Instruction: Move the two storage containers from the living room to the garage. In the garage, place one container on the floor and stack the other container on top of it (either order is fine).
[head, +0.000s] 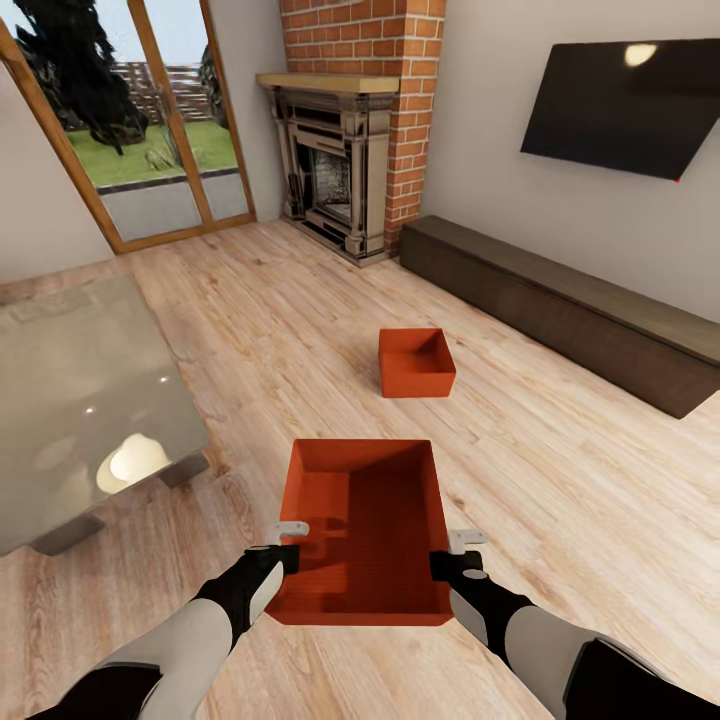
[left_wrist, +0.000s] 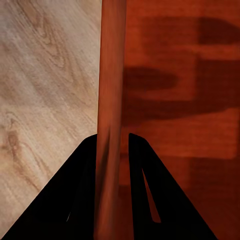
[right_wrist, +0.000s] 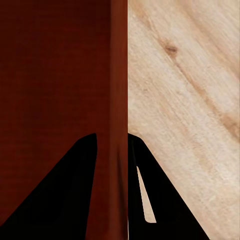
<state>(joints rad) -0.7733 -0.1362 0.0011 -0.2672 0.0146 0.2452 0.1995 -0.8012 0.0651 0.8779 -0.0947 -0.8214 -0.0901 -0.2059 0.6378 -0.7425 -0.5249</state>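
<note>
An orange-red storage container sits right in front of me over the light wood floor of the living room. My left gripper is shut on its left wall, one finger on each side of it. My right gripper is shut the same way on its right wall. The other storage container, smaller in view, rests on the wood floor further ahead, toward the fireplace. Both bins are open-topped and empty.
A glass-topped low table stands at the left. A red-brick fireplace is ahead, a long dark low cabinet runs along the right wall under a black TV. Wood-framed glass doors are at the far left.
</note>
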